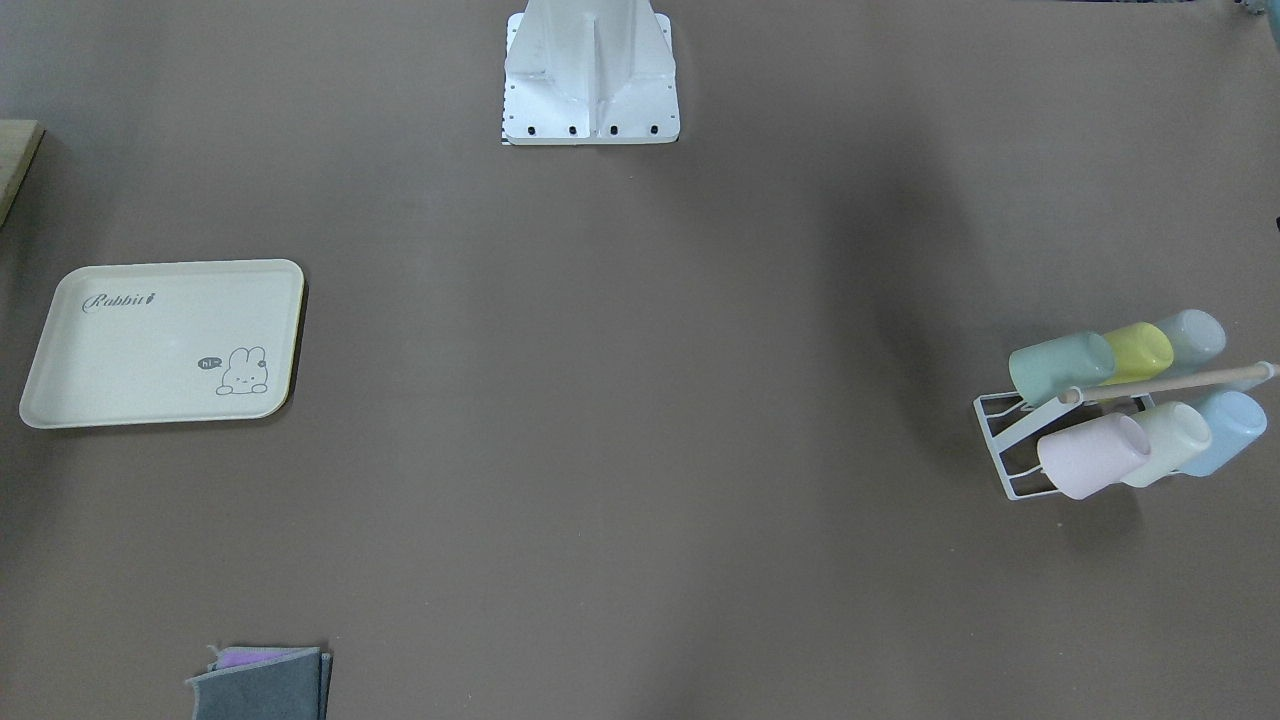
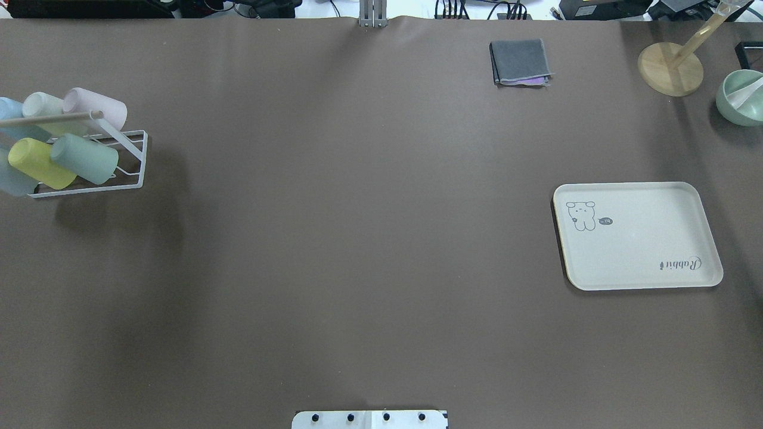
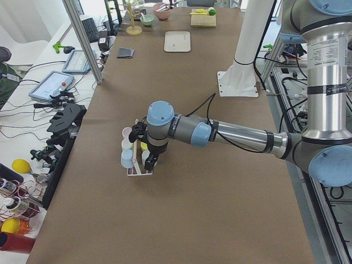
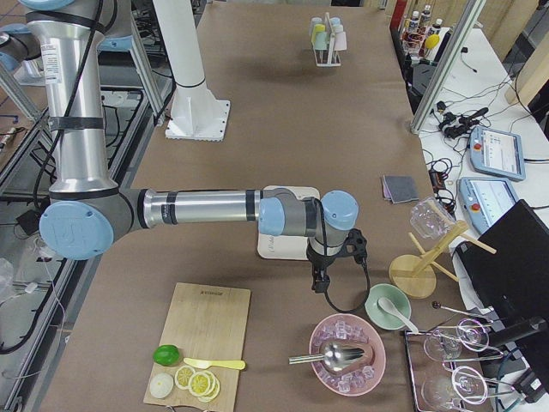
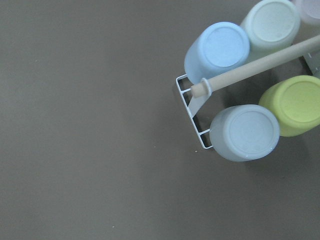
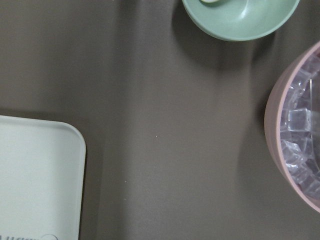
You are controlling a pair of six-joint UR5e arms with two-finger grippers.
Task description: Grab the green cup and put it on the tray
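A brown matte table (image 2: 357,238) fills the overhead view, with cables and equipment along its top edge and the robot's white base plate (image 2: 369,419) at bottom centre. At the far left, upper part of that view, a white wire rack (image 2: 128,182) carries six cups set upside down under a wooden rod (image 2: 47,118). The green cup (image 2: 83,158) sits at the right end of the row nearer the bottom of the frame, touching a yellow cup (image 2: 37,162). A pink cup (image 2: 95,110) and a pale cream cup (image 2: 42,104) sit in the other row. The tray (image 2: 644,186) lies flat at the right, well apart from the rack, its bunny drawing toward the frame's centre. A folded grey cloth (image 2: 520,61) sits near the top edge, and a round wooden stand (image 2: 670,68) and a green bowl (image 2: 742,98) holding a white spoon are at the upper right corner. A pink bowl (image 4: 347,352) of ice shows in the right side view's lower part. A broad stretch of bare brown surface lies between rack and tray. The left gripper (image 3: 148,159) hangs over the rack and the right gripper (image 4: 319,281) hangs between the tray and the green bowl. Whether either is wide or narrow cannot be told.
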